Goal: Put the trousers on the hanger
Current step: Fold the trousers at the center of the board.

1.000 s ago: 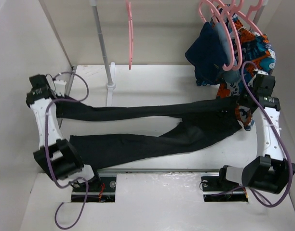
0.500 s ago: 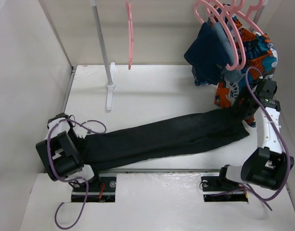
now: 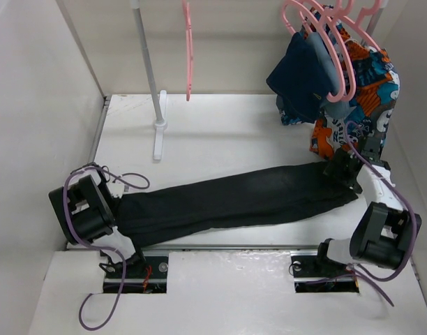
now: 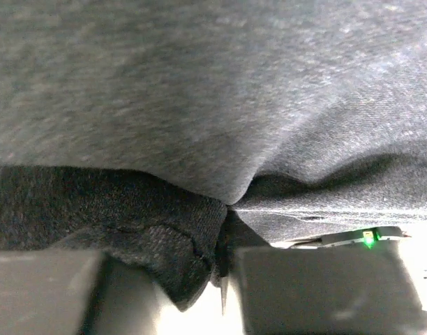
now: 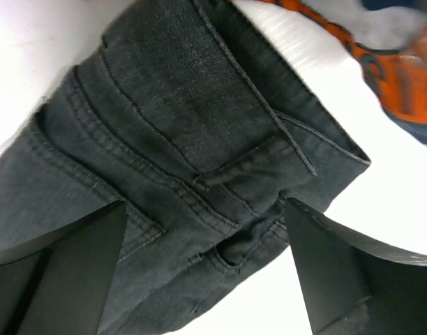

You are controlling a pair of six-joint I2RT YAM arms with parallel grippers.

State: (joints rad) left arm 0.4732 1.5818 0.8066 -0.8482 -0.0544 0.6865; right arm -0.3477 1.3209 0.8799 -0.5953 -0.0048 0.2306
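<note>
The black trousers [image 3: 234, 199] lie folded leg on leg across the near half of the table, waist to the right. My left gripper [image 3: 119, 209] is at their leg end on the left. In the left wrist view dark cloth [image 4: 199, 105] fills the frame, and my left gripper [image 4: 171, 293] is shut on a fold of it. My right gripper [image 3: 341, 171] stands open over the waistband [image 5: 199, 139], one finger on each side and gripping nothing [image 5: 205, 209]. The single pink hanger [image 3: 189, 49] hangs bare from the rail at the back, far from both grippers.
The rail's white pole [image 3: 147, 63] stands on a foot at the back left. A bunch of pink hangers [image 3: 325, 42] at the back right carries a navy garment [image 3: 301, 77] and an orange-blue patterned cloth [image 3: 370, 91], just beyond my right gripper. White walls close in both sides.
The two legs, spread apart a second ago, now lie on each other. My left arm drew back to the near left and closed on the leg ends. My right gripper opened and released the waist.
</note>
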